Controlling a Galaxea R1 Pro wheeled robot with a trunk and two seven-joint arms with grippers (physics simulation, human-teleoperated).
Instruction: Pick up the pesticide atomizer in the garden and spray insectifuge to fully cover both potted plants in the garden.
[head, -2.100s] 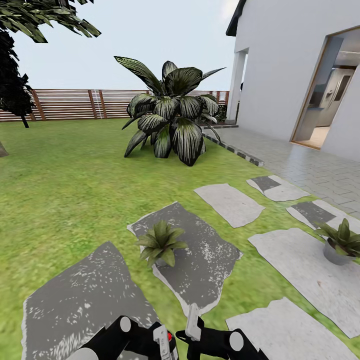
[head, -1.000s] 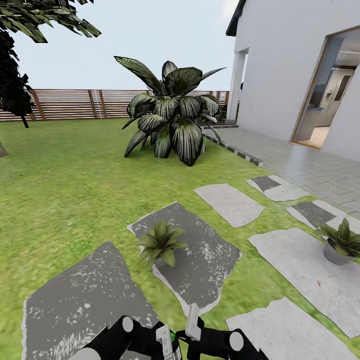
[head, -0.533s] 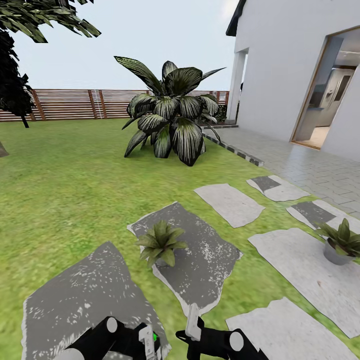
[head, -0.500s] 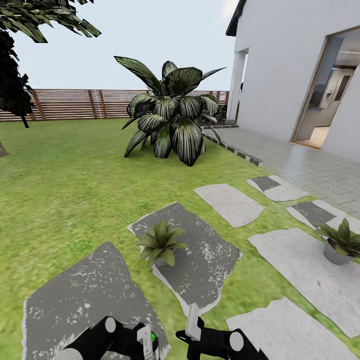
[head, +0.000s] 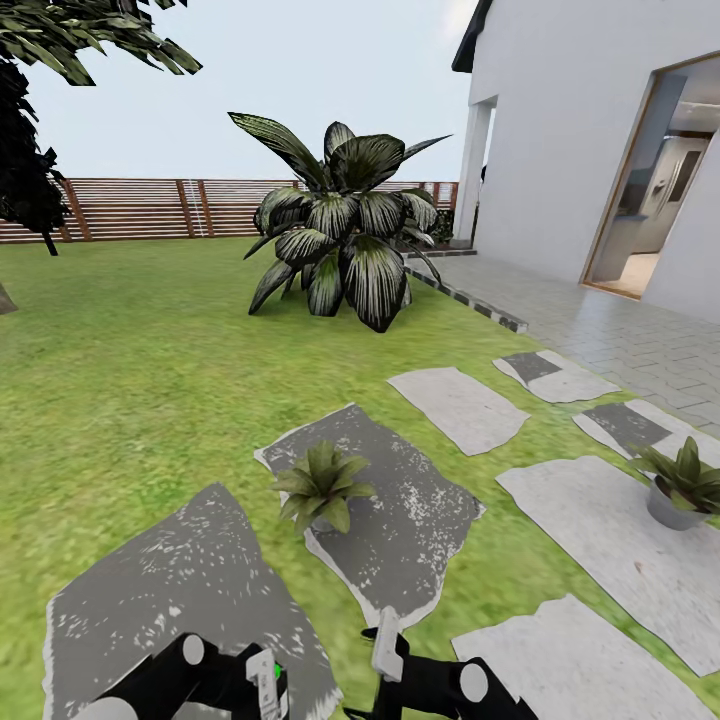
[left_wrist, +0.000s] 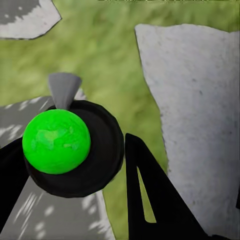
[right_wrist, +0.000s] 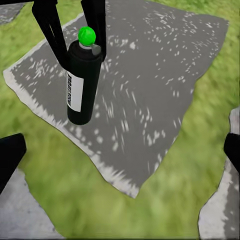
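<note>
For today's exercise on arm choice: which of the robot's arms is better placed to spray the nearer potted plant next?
Left. Its jaws flank the pesticide atomizer, held above the dark stepping stone; the nearer potted plant is just ahead.

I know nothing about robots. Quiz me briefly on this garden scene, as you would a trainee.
1. True or false: the left gripper has a finger on either side of the pesticide atomizer.
2. The knob on the atomizer's top is: A red, B green, C white.
3. Fill in: the head view shows ___ small potted plants on the stepping stones.

Key: 1 true; 2 B; 3 two.
</note>
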